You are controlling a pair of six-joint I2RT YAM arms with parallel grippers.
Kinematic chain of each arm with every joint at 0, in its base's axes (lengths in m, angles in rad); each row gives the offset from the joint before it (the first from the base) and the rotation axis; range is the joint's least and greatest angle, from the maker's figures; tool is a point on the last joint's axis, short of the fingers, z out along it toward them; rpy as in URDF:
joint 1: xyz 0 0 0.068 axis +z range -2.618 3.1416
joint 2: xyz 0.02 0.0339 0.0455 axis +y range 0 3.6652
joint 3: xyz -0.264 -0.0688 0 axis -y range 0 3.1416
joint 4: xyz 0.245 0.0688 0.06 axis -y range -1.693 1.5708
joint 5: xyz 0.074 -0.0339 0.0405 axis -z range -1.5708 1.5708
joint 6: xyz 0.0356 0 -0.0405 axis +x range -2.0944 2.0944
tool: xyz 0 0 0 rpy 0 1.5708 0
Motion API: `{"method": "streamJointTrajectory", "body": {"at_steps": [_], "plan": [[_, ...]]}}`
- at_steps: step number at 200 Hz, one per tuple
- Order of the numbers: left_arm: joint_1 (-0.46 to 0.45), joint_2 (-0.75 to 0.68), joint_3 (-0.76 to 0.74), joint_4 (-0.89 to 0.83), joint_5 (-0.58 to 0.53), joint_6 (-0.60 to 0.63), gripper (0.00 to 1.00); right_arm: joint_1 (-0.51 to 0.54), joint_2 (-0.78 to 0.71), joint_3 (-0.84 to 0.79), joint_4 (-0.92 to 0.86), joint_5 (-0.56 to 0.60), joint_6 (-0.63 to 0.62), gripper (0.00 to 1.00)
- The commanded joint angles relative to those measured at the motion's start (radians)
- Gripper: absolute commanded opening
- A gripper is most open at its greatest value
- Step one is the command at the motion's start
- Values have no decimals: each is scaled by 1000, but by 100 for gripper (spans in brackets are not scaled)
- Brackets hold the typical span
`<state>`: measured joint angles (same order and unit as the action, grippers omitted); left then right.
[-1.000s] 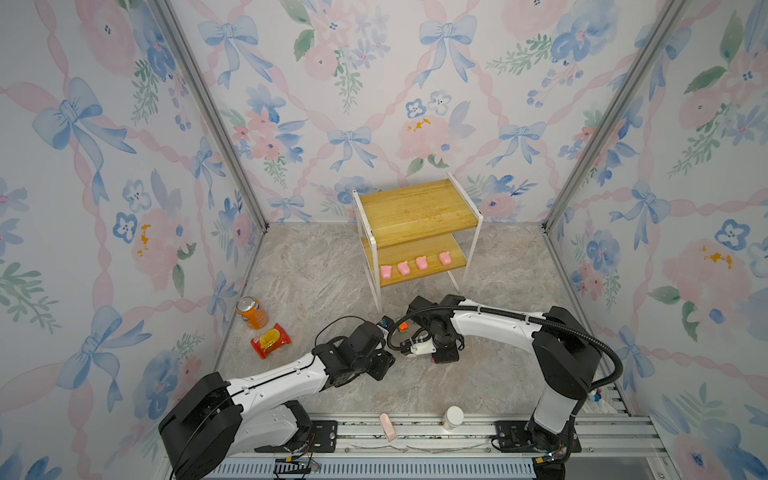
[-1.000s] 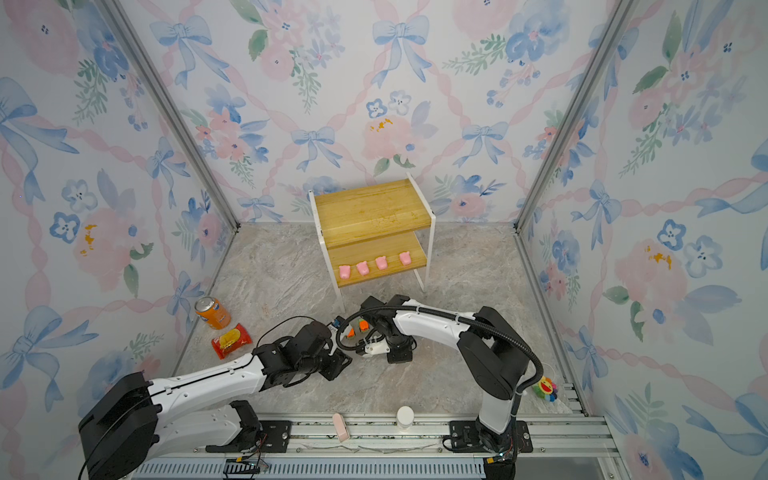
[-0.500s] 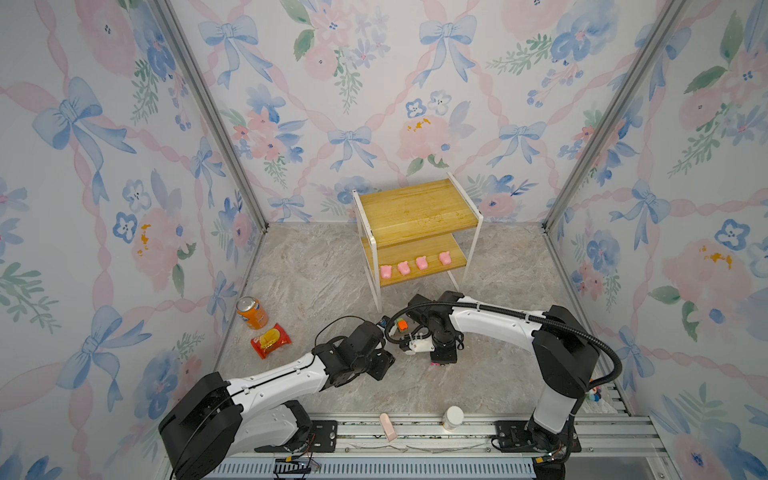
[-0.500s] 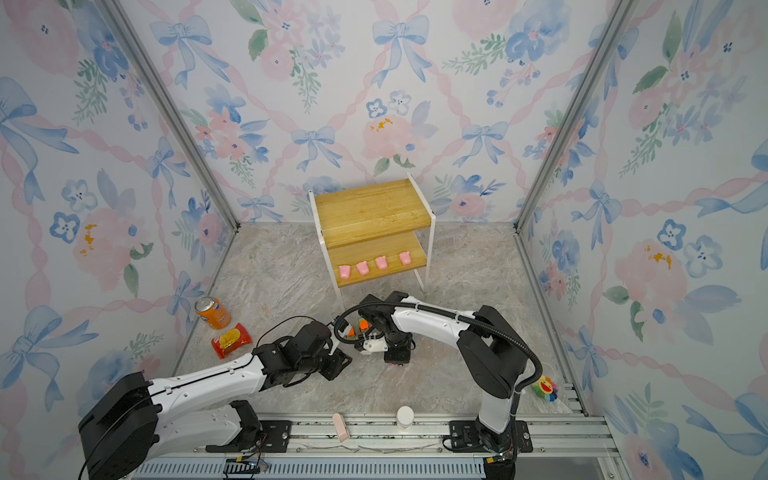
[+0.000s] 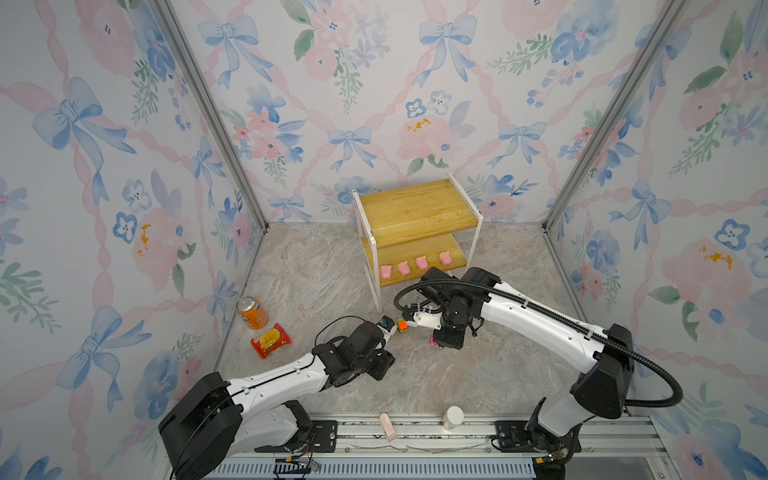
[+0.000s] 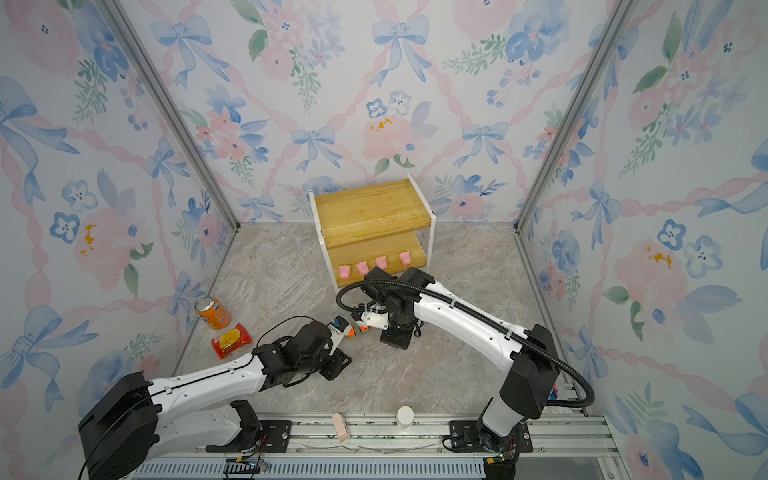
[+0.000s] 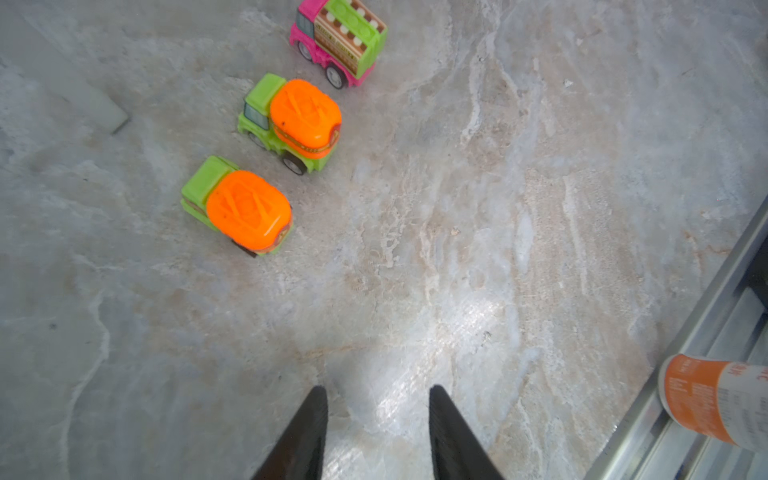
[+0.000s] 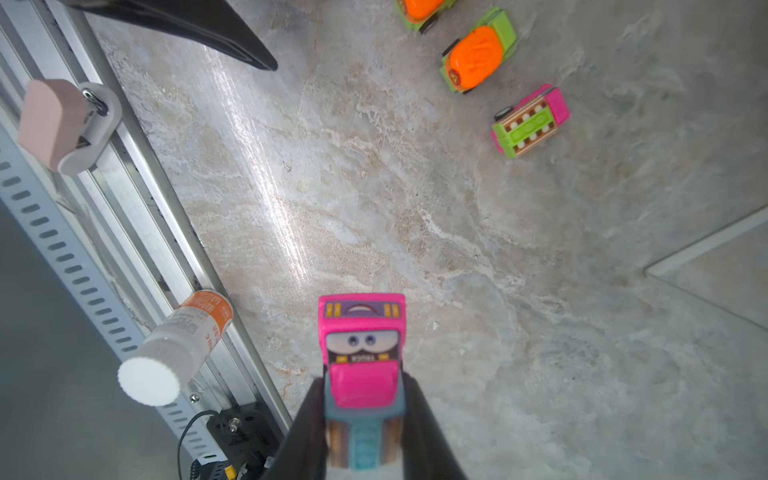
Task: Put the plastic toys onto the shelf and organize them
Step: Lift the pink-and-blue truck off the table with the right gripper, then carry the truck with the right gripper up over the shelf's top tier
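Pink-and-teal truck (image 8: 361,374) sits clamped nose-out between the right gripper (image 8: 363,388) jaws, well above the marble floor (image 8: 374,208) — the grip looks square on its flanks. We should lift straight, swing toward the shelf (image 5: 411,249), and set it on the bare top board (image 5: 415,212), since four pigs (image 5: 422,262) line the lower front edge. Left gripper (image 7: 377,390) hangs empty, jaws apart — two orange-and-green cars (image 7: 307,120) and a pink-and-green car (image 7: 338,41) wait ahead of it.

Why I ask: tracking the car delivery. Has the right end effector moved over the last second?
Yes. Gripping the pink car, the right end effector has shifted up-frame toward the shelf in both top views.
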<state>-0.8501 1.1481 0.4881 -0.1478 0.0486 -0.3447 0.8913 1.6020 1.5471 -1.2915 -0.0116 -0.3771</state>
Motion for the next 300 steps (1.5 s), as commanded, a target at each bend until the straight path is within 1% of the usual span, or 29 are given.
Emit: {"method": "streamJointTrajectory", "body": {"at_steps": [1, 26, 45, 58, 69, 93, 101, 111, 128, 152, 174, 189, 205, 229, 262, 300], "plan": [[6, -15, 18, -7, -5, 12, 41, -3, -63, 77, -74, 4, 91, 16], [7, -26, 26, -6, -12, 21, 41, -3, -94, 213, -82, 28, 135, 17], [7, -33, 37, -7, -17, 24, 42, -6, -80, 364, -101, 83, 168, 21], [7, -38, 46, -7, -19, 27, 42, -16, -33, 508, -155, 76, 177, 22], [7, -39, 56, -7, -20, 30, 42, -20, 20, 635, -201, 94, 182, 20], [7, -48, 59, -7, -24, 33, 42, -45, 149, 889, -273, 126, 182, 17], [7, -53, 59, -6, -27, 35, 42, -59, 177, 944, -278, 130, 182, 17], [6, -58, 56, -7, -32, 36, 42, -83, 195, 973, -265, 132, 184, 18], [6, -65, 52, -7, -34, 36, 42, -138, 202, 983, -225, 129, 201, 17], [8, -70, 53, -8, -37, 39, 42, -207, 186, 945, -144, 147, 237, 16], [8, -69, 57, -8, -39, 42, 42, -239, 148, 876, -48, 202, 259, 15], [9, -68, 60, -8, -44, 46, 42, -256, 132, 847, 1, 265, 285, 15], [8, -73, 64, -7, -49, 50, 42, -272, 117, 811, 53, 337, 311, 15], [8, -74, 70, -8, -54, 58, 42, -281, 87, 746, 154, 380, 343, 14], [8, -75, 73, -8, -50, 54, 42, -287, 60, 674, 264, 400, 378, 14], [8, -77, 76, -9, -49, 55, 42, -292, 93, 671, 312, 405, 398, 15]]}}
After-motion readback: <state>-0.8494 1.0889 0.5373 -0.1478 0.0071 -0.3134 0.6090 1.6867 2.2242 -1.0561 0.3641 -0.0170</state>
